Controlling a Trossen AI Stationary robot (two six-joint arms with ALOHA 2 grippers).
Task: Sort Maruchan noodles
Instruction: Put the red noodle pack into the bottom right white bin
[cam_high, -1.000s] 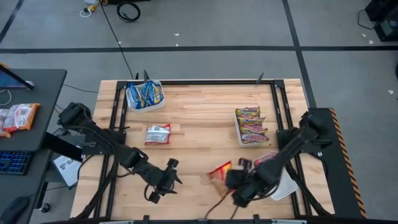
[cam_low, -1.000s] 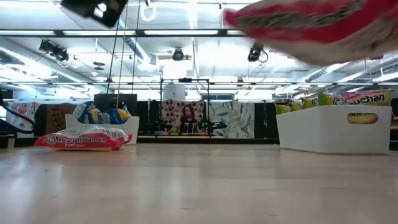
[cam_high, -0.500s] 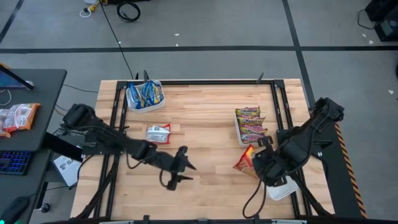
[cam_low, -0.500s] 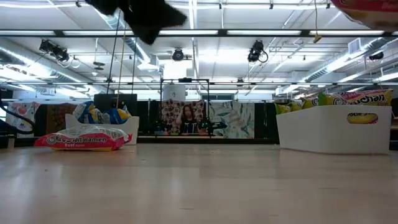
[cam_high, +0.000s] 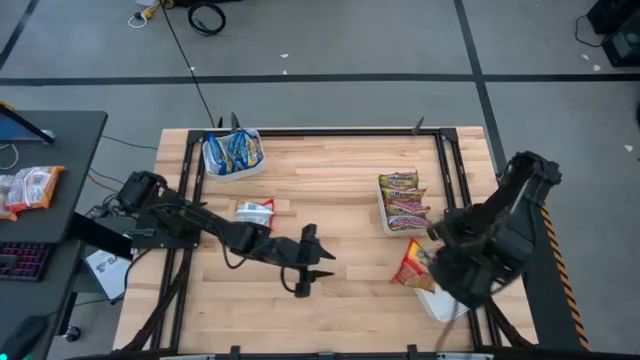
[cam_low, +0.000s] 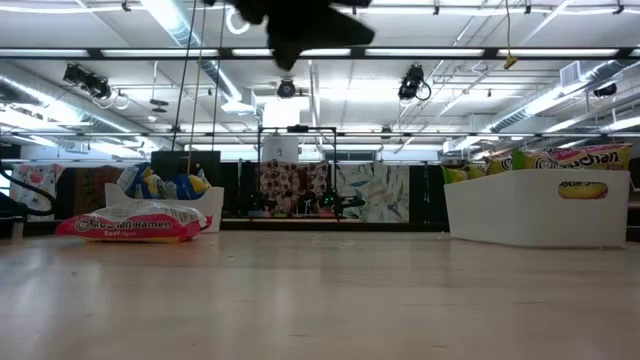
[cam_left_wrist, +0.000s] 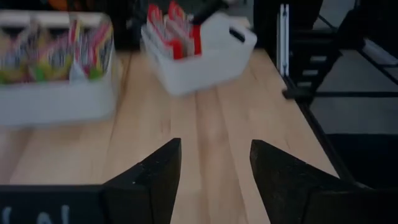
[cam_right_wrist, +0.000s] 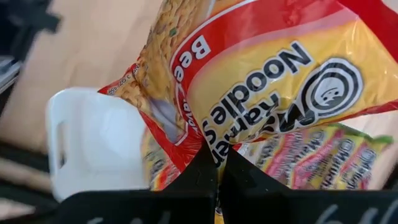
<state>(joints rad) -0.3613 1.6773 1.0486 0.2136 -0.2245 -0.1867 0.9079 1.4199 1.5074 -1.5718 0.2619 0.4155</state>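
Wooden bench (cam_high: 330, 200) under bright lights; an orange-red noodle packet (cam_high: 413, 266) hangs pinched in the right pincer (cam_right_wrist: 219, 180) above a white tray (cam_right_wrist: 93, 146); left pincer (cam_left_wrist: 214, 165) gapes empty over mid-bench.

Grey floor (cam_high: 330, 40) with dark lines, desk (cam_high: 55, 150) beside wooden table (cam_high: 330, 170).

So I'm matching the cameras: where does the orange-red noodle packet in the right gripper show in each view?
High: orange-red packet, lower right, by the white tray.
Low: not in it.
Left wrist: cannot tell.
Right wrist: fills the frame, pinched by the right gripper.
Shared landmark: white tray.
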